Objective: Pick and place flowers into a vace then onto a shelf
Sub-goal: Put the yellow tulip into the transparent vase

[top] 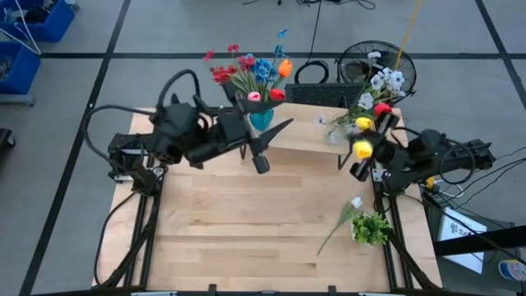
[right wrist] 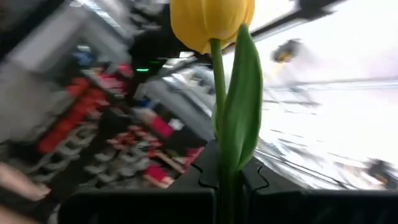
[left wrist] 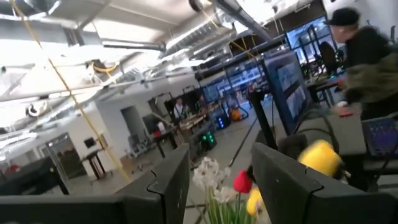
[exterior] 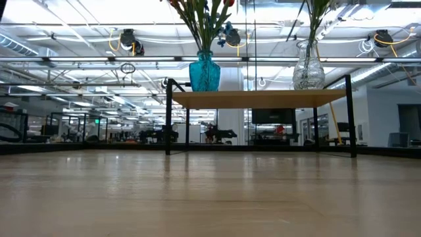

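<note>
Right gripper (top: 367, 156) clenched on yellow tulip stem (right wrist: 219, 81) at 3 o'clock of the low light-wood shelf (top: 300, 130) — left gripper (top: 271, 146) released, beside teal glass vase (top: 260, 117) of flowers (top: 251, 72).

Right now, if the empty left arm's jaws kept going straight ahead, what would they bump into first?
Probably the bunch of white, red and yellow flowers in the clear glass vase on the low wooden shelf; they sit dead ahead of the left gripper, though depth is unclear.

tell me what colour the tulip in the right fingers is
Yellow tulip on a green stem, clearest in the right wrist view.
</note>
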Motion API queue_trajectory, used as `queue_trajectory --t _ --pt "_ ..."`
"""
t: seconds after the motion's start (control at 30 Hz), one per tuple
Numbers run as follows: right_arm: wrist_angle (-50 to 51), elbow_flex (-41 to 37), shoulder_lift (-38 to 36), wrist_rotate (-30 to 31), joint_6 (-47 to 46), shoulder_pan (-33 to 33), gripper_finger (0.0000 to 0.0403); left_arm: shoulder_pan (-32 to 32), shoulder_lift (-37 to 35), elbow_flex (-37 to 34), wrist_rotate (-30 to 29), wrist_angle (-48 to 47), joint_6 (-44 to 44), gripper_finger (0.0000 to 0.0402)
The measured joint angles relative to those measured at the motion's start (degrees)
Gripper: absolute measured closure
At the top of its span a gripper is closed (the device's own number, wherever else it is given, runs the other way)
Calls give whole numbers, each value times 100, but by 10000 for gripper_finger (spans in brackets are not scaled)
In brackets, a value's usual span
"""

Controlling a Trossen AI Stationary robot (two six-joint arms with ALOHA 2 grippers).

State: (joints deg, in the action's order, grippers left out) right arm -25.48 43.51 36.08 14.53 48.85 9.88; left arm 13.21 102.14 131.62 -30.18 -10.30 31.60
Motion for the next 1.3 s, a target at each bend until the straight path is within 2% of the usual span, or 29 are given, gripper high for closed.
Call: queue_trajectory --t 0.1,0.2,0.27,0.5,0.7,0.83,0.97,1.17,1.3 --pt "-462 4 -3 378 105 -4 402 -103 -14 -1 7 -168 -247 222" --pt "-406 244 7 357 286 -1 403 -209 -21 1 10 -367 -496 222" --pt "15 574 115 377 220 1 403 -265 -14 1 7 -486 -541 222" --pt "2081 2074 899 1515 -619 -3 403 -436 -14 1 7 -631 -689 222" --pt "2401 2949 1350 2333 -1582 -1 403 -489 -16 1 7 -711 -782 222" --pt "2817 3052 1476 2617 -1801 -3 403 -489 -14 1 10 -783 -796 222" --pt "3004 2944 1645 2617 -1909 -10 403 -489 -16 1 10 -790 -796 222" --pt "2791 2935 1845 2957 -1428 -124 403 -489 -14 1 14 -795 -815 222" --pt "2464 2935 1926 2895 -1185 -204 403 -478 -14 1 14 -802 -878 222"
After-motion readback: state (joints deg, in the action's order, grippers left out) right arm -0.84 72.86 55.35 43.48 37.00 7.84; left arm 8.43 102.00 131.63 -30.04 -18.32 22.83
